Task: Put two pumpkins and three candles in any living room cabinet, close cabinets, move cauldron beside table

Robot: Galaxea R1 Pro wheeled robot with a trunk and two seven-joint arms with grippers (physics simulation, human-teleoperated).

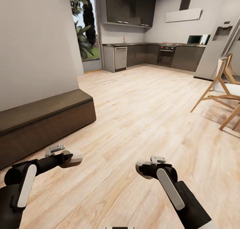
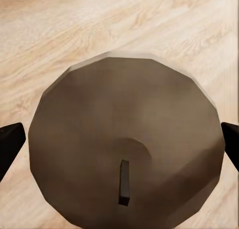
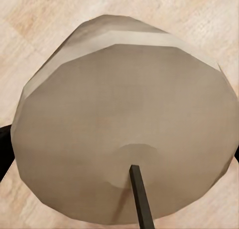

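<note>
We are on the light wood floor (image 1: 140, 109), the kitchen ahead. Each gripper clamps a candle: left gripper (image 1: 68, 158) around the left candle (image 2: 124, 149), right gripper (image 1: 144, 169) around the right candle (image 3: 124, 129). The candles look light, stiff and smooth, best held across the sides. Beside the left candle stands the closed cabinet (image 1: 43, 122), cut off at the edge

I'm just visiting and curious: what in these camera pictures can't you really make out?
- Left hand: both its wrist and head views have the pale cream stubby candle covering the fingers' grip.
- Right hand: likewise, behind its cream candle.
- Long low dark-brown wood cabinet: cut off by the head view's left edge.
- Pale wooden chair: cut by the right edge.
</note>
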